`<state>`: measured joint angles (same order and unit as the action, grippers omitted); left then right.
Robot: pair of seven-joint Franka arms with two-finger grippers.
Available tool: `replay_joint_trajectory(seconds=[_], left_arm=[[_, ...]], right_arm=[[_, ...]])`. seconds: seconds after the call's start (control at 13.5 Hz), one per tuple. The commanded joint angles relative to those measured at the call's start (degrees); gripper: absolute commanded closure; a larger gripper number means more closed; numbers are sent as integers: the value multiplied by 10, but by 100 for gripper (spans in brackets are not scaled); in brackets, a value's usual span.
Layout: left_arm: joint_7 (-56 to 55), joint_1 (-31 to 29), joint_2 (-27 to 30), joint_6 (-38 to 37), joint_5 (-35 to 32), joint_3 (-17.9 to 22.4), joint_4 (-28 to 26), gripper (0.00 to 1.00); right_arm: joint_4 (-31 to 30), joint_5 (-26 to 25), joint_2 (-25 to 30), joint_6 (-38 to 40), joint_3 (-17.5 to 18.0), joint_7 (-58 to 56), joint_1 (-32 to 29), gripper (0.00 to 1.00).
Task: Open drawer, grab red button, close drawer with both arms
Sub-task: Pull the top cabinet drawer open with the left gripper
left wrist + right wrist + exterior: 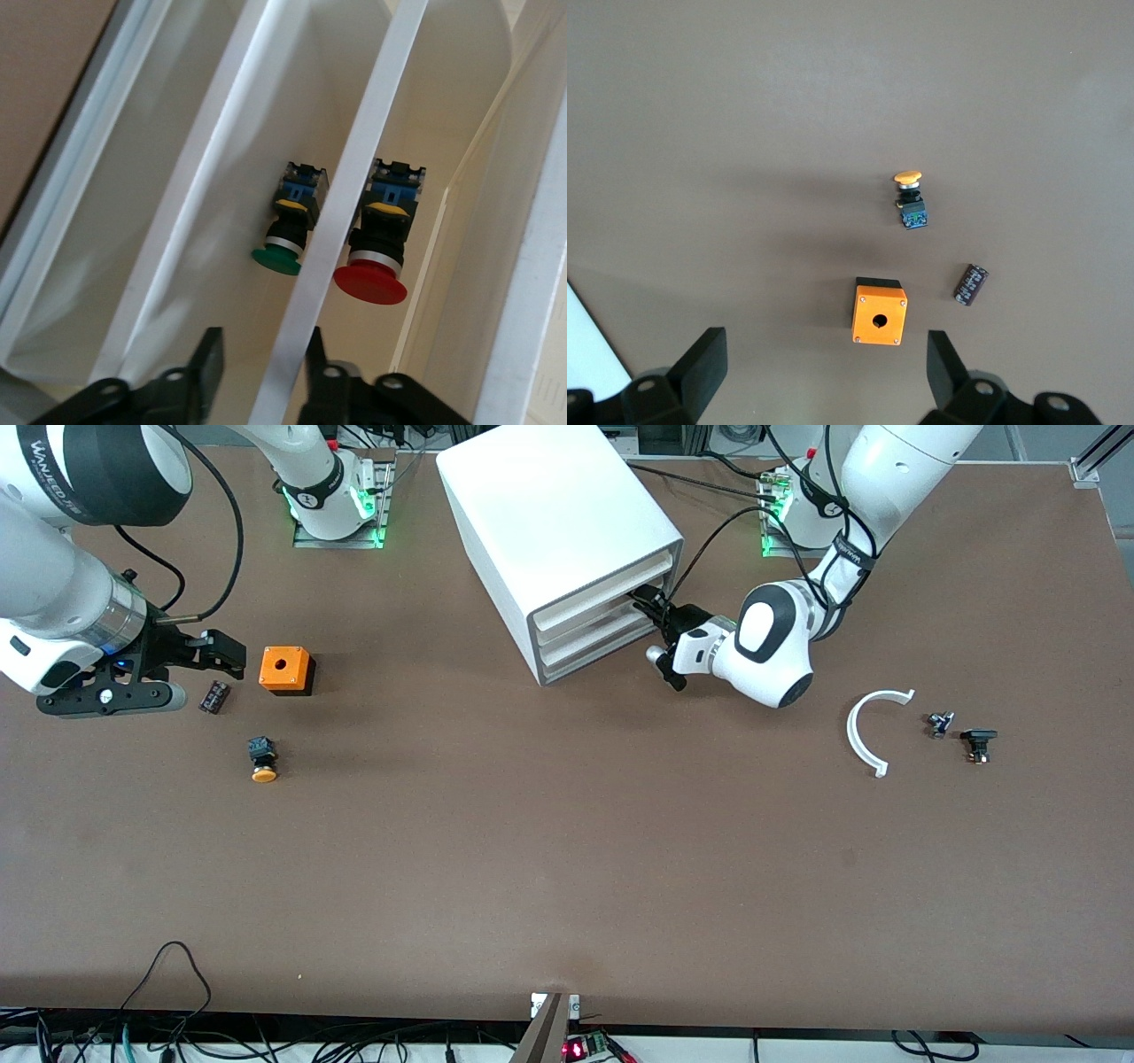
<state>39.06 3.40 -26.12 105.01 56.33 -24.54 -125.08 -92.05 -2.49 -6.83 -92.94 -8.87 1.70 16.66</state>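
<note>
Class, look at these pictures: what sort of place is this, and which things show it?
Probably a robotics lab: two arms bolted to a brown table, cables along its edge, and small electrical parts laid out, such as an orange-capped button and an orange box, beside a white drawer cabinet.

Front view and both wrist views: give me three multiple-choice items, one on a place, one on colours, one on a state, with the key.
1. Where is the left end effector? A above its base; B at the cabinet drawer fronts; C raised overhead.
2. Cap colours of the buttons inside? A red, green; B blue, yellow; C both orange.
3. The right end effector is: A shut on nothing; B shut on a cable; C open, empty.
Key: 1 B, fingers straddle a drawer strip; 2 A, red button, green button; 3 C, fingers spread.
</note>
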Motion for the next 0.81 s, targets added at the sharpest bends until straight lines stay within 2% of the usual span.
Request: replay_joint_trajectory(seconds=[0.0, 0.3, 0.44, 0.74], left_arm=[[15, -2, 17, 9, 16, -5, -17, 100], [5, -32, 31, 12, 11, 16, -8, 100], [8, -46, 39, 51, 4, 43, 11, 100], [6, -70, 41, 127, 4, 65, 30, 100]], right_arm=[[10, 31, -4, 7, -2, -4, 1, 0], [19, 60, -27, -4, -1, -4, 14, 0], [21, 58, -38, -18, -2, -3, 40, 0], [35, 60, -66, -37, -1, -14, 68, 0]])
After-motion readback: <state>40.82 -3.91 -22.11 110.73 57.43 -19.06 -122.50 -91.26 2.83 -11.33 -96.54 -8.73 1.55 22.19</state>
